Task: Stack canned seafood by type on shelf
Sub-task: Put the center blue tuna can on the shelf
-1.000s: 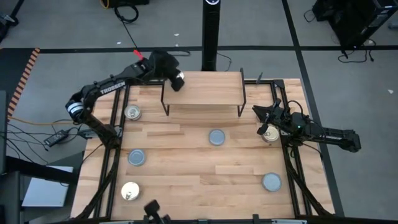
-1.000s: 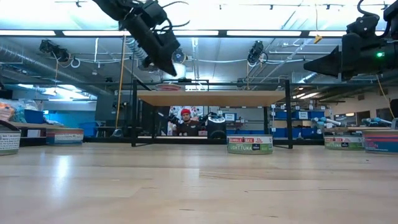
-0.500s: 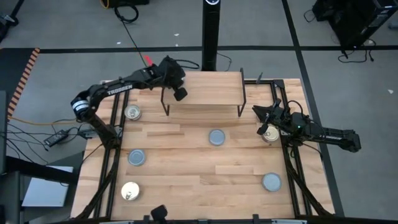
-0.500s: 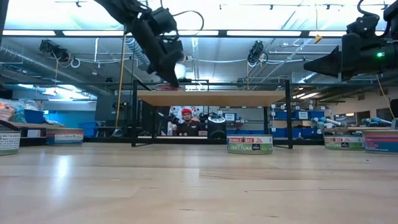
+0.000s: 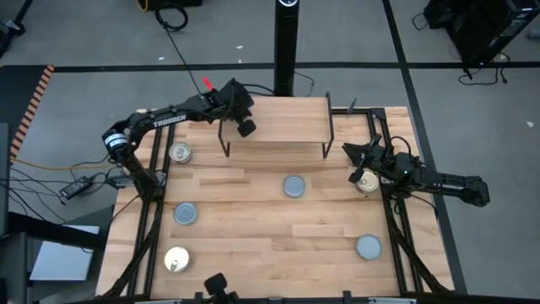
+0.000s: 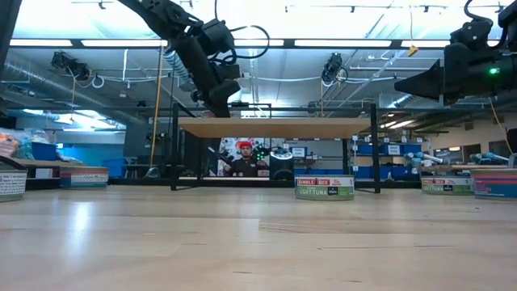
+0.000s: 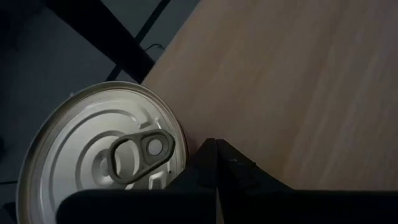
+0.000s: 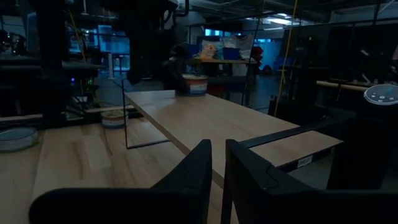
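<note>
- Left gripper [image 5: 245,127] sits over the shelf's [image 5: 287,127] left front corner, by the black wire leg; fingers look nearly together in the left wrist view, w/ a pull-tab tin [image 7: 102,155] just beside them. Can't tell if it's actually clamped.
- That tin lies flat on the shelf board, lid up, at the board's edge; the tab's ring end points away from the fingers. Round tin, so no real long axis; its axis is vertical.
- Right gripper [image 5: 361,160] hovers near the table's right edge, above/beside a gold-lid tin [image 5: 366,182]; fingers close together, holding nothing, pointing toward the shelf in the right wrist view.
- Other tins on the table [image 5: 253,245], all flat, lids up: gold-lid ones at left near the shelf [image 5: 179,153] and front left [image 5: 176,260]; blue-grey ones at centre [image 5: 294,186], left [image 5: 186,214] and front right [image 5: 368,247].
- Shelf's long side runs left-right across the table's back edge.
- Table: light wood planks, black frame rails at the sides.
- Room: grey floor, black tape lines, cables, a black post [image 5: 286,46] behind the table. Low view shows ceiling strip lights, benches and a seated person [image 6: 241,159] beyond the shelf.
</note>
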You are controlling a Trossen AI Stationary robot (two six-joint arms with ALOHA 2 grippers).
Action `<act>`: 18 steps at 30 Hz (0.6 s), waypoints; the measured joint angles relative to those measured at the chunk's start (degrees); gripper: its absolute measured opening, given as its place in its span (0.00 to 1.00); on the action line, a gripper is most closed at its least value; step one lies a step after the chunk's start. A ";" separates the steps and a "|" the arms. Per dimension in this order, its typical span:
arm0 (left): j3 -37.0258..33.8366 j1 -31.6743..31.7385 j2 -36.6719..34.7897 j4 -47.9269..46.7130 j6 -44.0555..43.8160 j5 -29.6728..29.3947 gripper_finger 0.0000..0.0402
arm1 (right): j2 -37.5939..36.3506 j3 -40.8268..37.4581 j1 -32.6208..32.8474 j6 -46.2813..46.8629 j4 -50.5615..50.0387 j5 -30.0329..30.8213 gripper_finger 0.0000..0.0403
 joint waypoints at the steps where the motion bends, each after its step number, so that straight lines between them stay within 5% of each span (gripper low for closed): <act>1: 0.00 0.04 0.00 -0.04 0.03 -0.04 0.00 | 0.00 0.00 0.01 0.02 0.00 0.00 0.15; 18: 0.00 -3.43 -2.24 4.45 0.29 -0.19 0.00 | 0.00 0.00 0.01 0.02 0.04 -0.01 0.15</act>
